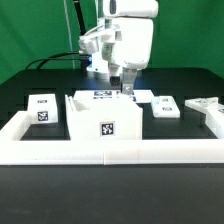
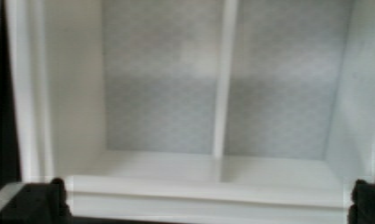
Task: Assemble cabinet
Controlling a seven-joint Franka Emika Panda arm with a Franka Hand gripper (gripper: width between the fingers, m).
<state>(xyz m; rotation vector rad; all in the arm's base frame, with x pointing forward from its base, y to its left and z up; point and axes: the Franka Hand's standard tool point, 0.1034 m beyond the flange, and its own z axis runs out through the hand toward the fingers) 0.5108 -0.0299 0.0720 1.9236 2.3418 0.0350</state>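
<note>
The cabinet [image 1: 105,117] is a white open box standing in the middle of the black table, with a square tag on the wall facing the camera. My gripper [image 1: 124,90] hangs over its far side, fingers pointing down. In the wrist view the cabinet [image 2: 166,90] fills the picture, showing its pale inside and a thin raised rib [image 2: 225,80]. My gripper [image 2: 205,202] is open. Its dark fingertips [image 2: 42,202] stand at both sides of the cabinet's far wall. I see no grip on it.
A small white tagged panel [image 1: 43,106] lies at the exterior view's left of the cabinet. Two more white pieces [image 1: 160,105] [image 1: 205,103] lie at its right. The marker board [image 1: 100,96] lies behind the cabinet. A low white rail frame [image 1: 110,150] borders the table in front.
</note>
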